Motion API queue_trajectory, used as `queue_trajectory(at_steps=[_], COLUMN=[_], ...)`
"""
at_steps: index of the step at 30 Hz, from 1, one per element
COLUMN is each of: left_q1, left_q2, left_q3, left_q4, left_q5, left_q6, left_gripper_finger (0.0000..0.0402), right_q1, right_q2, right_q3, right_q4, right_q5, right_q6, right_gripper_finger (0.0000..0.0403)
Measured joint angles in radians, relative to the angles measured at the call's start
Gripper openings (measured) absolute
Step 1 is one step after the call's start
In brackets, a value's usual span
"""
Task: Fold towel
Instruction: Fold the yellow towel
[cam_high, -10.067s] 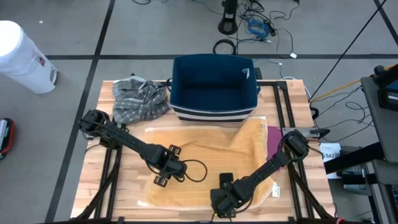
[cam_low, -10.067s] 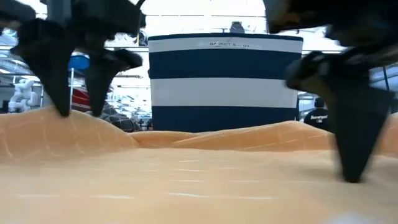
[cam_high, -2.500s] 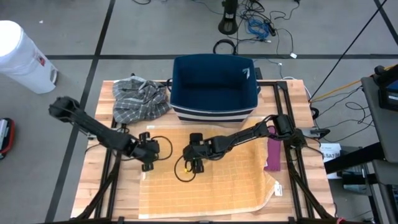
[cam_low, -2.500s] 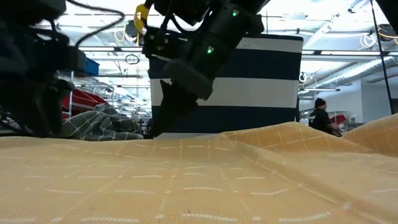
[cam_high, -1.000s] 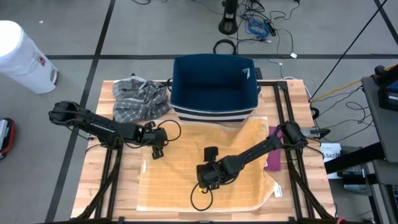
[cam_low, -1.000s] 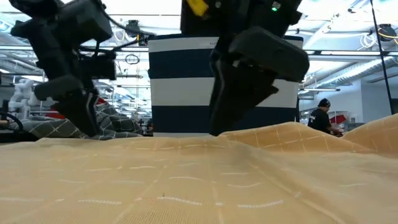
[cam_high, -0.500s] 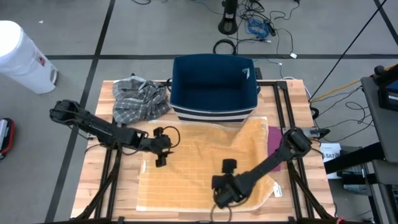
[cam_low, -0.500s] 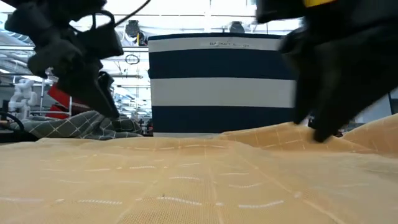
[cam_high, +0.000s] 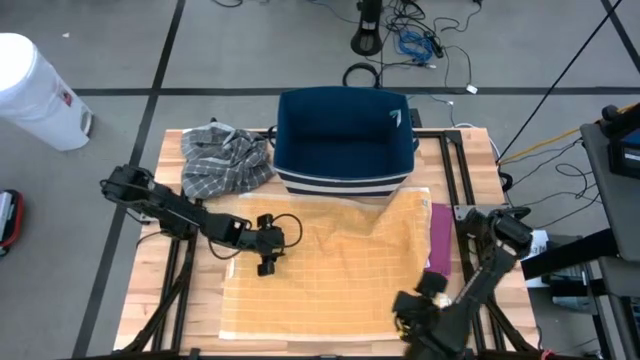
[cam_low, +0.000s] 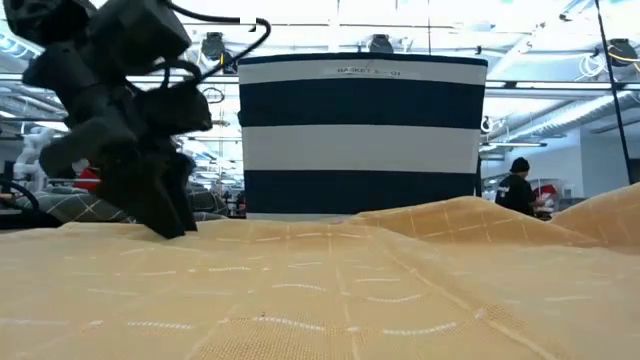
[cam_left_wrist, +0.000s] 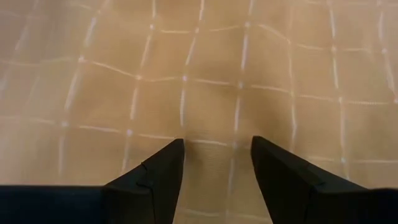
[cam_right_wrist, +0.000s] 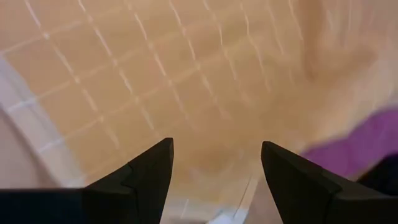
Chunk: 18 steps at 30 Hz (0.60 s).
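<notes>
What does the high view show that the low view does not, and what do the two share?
Only the high view shows the right hand at the near right corner of the towel, the purple cloth beside that towel, the whole wooden table and the white bin on the floor. Only the low view shows the room behind and a person standing there. Both show the tan towel, the navy basket, the grey checked cloth and the left hand over the towel.
</notes>
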Motion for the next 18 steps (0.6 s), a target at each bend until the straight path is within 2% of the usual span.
queue_trajectory(at_steps=[5,14,18], left_q1=[0.000,0.000,0.000], left_q2=[0.051,0.059,0.059], left_q3=[0.005,0.004,0.003], left_q4=[0.058,0.035,0.011], left_q5=[0.002,0.004,0.005], left_q6=[0.000,-0.003,-0.007], left_gripper_finger=[0.0197,0.0197,0.0197], right_q1=[0.092,0.249,0.282], right_q2=[0.002,0.037,0.069], right_q3=[0.000,-0.001,-0.009], right_q4=[-0.001,-0.011,-0.050], right_q5=[-0.029,-0.032,-0.089], right_q6=[0.195,0.522,0.620], right_gripper_finger=[0.0233,0.0233,0.0233])
